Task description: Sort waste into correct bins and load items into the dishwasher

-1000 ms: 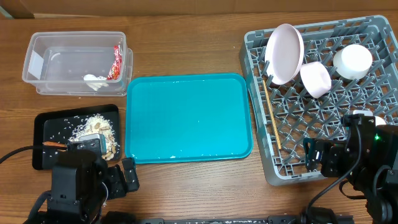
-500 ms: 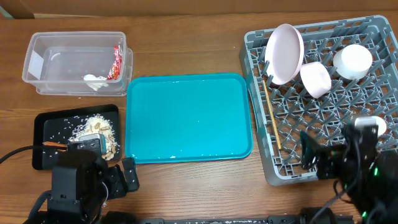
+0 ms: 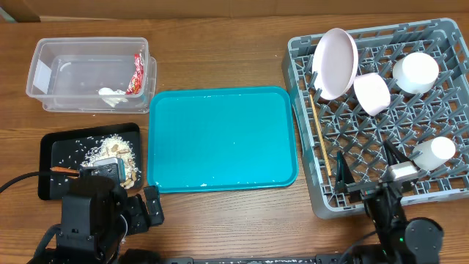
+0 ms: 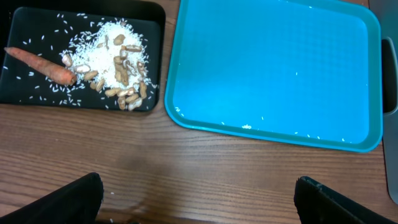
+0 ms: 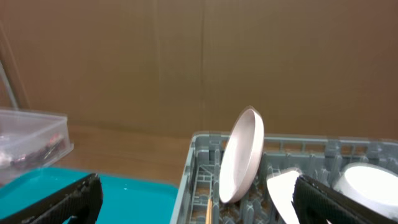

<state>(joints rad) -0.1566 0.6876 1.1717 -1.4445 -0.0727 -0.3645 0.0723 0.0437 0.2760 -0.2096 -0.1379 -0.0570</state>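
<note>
Left gripper (image 4: 198, 202) and right gripper (image 5: 198, 190): both spread, empty. Plate (image 3: 335, 62) and cup (image 3: 434, 152) are propped by the rack (image 3: 322, 207) pegs, right of the teal tray (image 3: 220, 136). Carrot (image 4: 43, 64) lies in the black tray (image 4: 25, 93), left of it. Likely nothing left to carry.

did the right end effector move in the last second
Yes. The right end effector moved left over the dish rack, uncovering the small cup.
</note>
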